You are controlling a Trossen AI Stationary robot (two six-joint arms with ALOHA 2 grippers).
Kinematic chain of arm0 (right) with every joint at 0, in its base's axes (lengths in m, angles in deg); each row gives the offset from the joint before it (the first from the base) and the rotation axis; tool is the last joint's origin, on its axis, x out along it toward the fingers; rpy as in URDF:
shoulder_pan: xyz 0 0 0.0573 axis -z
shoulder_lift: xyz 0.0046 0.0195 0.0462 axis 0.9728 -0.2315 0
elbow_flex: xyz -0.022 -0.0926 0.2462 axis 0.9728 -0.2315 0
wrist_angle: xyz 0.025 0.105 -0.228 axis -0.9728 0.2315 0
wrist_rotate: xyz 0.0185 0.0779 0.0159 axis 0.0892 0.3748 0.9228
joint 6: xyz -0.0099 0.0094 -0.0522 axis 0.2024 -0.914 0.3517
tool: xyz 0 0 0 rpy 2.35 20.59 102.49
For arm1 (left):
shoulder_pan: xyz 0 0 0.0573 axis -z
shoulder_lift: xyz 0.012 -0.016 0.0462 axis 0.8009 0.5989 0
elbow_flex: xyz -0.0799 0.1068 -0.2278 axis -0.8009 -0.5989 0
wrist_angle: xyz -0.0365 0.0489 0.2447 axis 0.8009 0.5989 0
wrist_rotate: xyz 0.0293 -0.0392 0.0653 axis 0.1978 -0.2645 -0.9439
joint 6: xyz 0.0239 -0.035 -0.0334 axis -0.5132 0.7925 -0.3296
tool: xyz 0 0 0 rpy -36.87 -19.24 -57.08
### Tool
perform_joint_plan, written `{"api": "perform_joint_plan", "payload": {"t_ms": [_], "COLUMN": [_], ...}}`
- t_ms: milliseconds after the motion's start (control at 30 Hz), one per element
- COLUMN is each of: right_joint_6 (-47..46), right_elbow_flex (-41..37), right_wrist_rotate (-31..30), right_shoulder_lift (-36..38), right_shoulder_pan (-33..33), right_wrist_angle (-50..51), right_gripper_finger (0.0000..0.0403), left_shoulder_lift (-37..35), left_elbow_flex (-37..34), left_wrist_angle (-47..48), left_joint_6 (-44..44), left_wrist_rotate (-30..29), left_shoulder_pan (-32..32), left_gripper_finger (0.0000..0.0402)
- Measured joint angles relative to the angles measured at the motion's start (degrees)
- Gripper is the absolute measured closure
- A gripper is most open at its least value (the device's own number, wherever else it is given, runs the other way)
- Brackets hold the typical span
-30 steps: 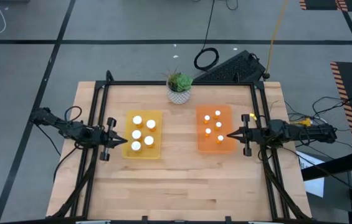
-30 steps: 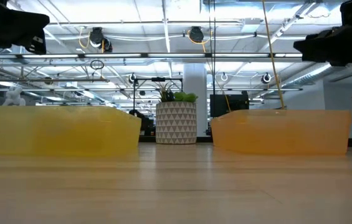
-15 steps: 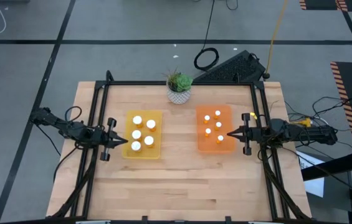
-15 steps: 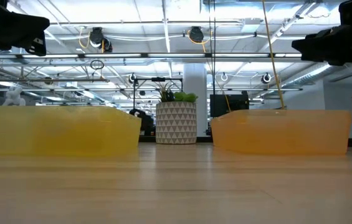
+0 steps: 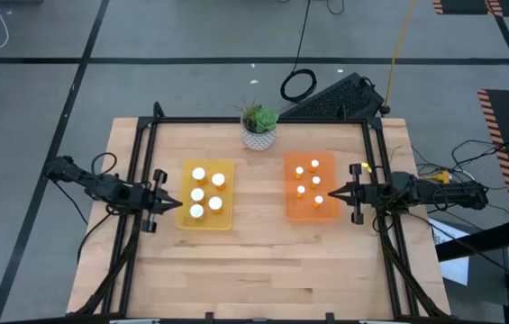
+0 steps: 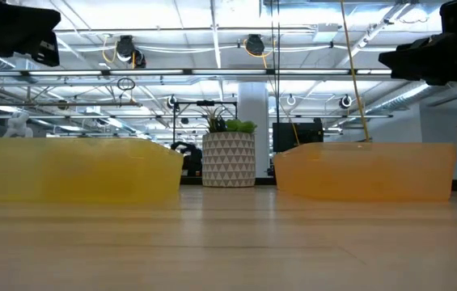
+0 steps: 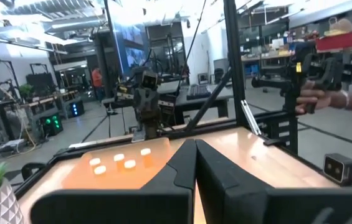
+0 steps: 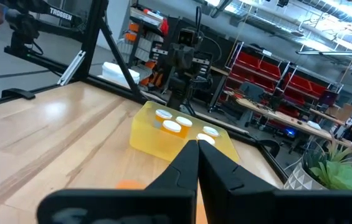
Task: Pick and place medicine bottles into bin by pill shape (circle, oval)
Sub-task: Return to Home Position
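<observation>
Already the left claw, shut and empty, hovers at the yellow bin by the tabletop's left edge, whose five medicine bottles lie nearest it, while the right claw, likewise closed, seemingly overhangs the orange bin with five smaller bottles.

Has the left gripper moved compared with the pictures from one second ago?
Yes, slightly. In the low view the left gripper has risen a little.
</observation>
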Motion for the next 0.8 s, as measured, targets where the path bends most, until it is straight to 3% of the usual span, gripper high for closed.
{"api": "perform_joint_plan", "payload": {"t_ms": [600,800], "right_joint_6": [0.05,0.05], "right_elbow_flex": [0.00,0.00], "right_wrist_rotate": [0.00,0.00], "right_shoulder_lift": [0.00,0.00], "right_shoulder_pan": [0.00,0.00], "right_wrist_angle": [-0.02,-0.02], "right_gripper_finger": [0.0403,0.0403], "left_shoulder_lift": [0.00,0.00], "left_elbow_flex": [-0.02,-0.02], "left_wrist_angle": [6.02,5.51], "left_joint_6": [-2.10,-1.77], "left_wrist_rotate": [-3.99,3.97], "left_shoulder_pan": [-2.46,-7.30], "left_gripper_finger": [0.0392,0.0392]}}
